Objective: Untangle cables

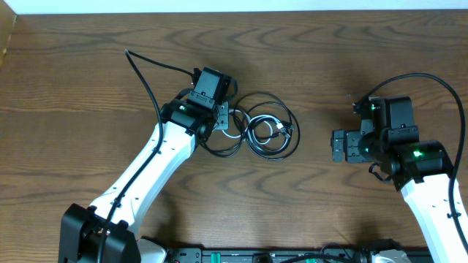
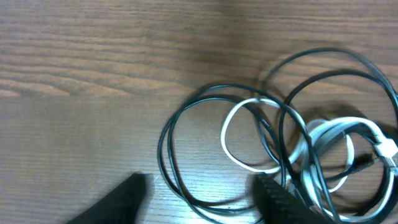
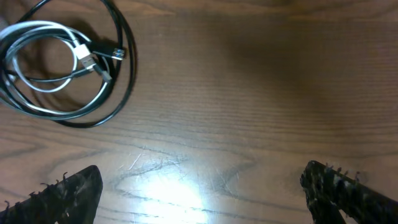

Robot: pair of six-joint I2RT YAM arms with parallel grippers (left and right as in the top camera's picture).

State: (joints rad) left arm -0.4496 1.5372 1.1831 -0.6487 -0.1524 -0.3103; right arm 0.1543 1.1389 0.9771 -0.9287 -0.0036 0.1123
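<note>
The cables (image 1: 269,131) lie in a tangled heap of loops at the table's middle: thin black cords (image 2: 163,143) wound with one white cord (image 2: 225,138). My left gripper (image 1: 222,120) is above the heap's left edge. In the left wrist view it (image 2: 202,200) is open, and a black loop lies on the wood between its fingers (image 2: 283,200), gripped by neither. My right gripper (image 1: 338,146) stands open to the right of the heap, apart from it. In the right wrist view it (image 3: 202,191) has only bare wood between its fingers, with the cables (image 3: 127,68) at the upper left.
The left arm's own thicker black cable (image 1: 146,73) arcs over the table behind that arm. The right arm's cable (image 1: 439,84) curves at the far right. The wooden table (image 1: 88,109) extends to all sides, with its back edge along the top.
</note>
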